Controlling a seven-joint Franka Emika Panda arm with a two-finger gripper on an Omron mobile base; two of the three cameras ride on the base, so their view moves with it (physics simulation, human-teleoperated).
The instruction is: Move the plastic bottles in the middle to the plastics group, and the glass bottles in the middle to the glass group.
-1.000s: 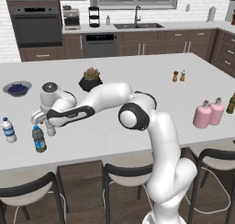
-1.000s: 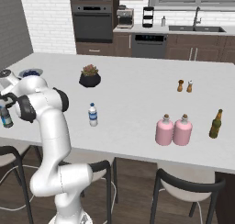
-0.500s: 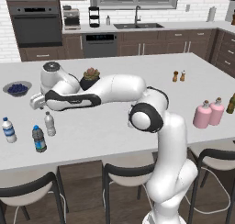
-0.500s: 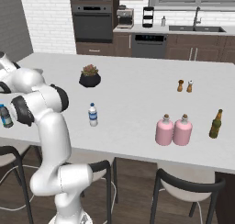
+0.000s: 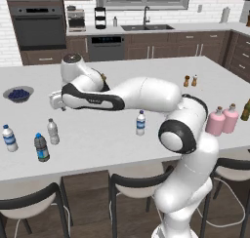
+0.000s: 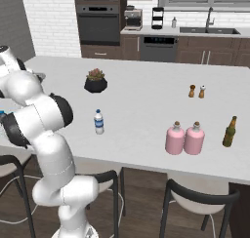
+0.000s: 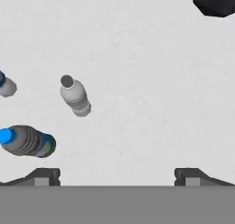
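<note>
While the white arm (image 5: 146, 93) is stretching leftward across the big white table (image 5: 122, 129), its end effector (image 7: 117, 175) is hanging above the left part of the tabletop with its fingertips (image 7: 46, 176) spread wide and nothing between them. Standing upright at the right end are two squat pink bottles (image 6: 184, 138), touching side by side, with a dark olive bottle (image 6: 229, 131) just beside them. A potted plant (image 6: 95, 81) in a dark pot is sitting further back, mostly hidden behind the arm in the left base view. A small bowl (image 5: 18, 93) is holding dark blue berries near the far left edge. At the left front, three small bottles are standing near each other: a blue-labelled clear one (image 5: 8, 138), a dark grey blue-capped one (image 5: 41, 148) and a plain greyish one (image 5: 52, 131). Alone near the middle, another blue-labelled water bottle (image 5: 141, 123) is standing upright, well apart from both groups. Two small shakers (image 6: 197, 91) are sitting behind the pink pair.
</note>
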